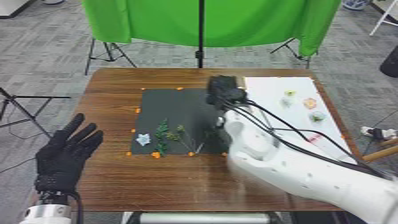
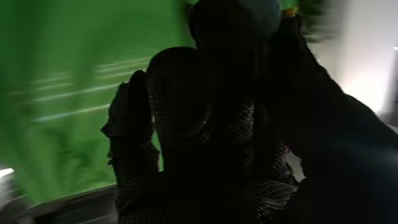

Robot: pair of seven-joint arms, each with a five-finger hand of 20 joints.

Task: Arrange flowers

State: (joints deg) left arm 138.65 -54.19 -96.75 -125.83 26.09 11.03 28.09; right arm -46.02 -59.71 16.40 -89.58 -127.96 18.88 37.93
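Head view has the black-gloved left hand [image 1: 62, 157] spread beside the flat black sheet [image 1: 173, 107], maybe giving the black-gloved right hand [image 1: 224, 91], whose hold I can't tell, room.

Pale blue flower [image 1: 144, 139], leafy green sprig [image 1: 162, 132] on dark mat [image 1: 173, 107]; peach flower [image 1: 310, 103], pale green flower [image 1: 317, 116] on white sheet [image 1: 266, 89].

Dark mat [image 1: 178, 106]: no text can be read;
White sheet [image 1: 266, 89], right of the dark mat: no readable number or label;
Green cloth [image 1: 160, 22], beyond the dark mat: no readable sign
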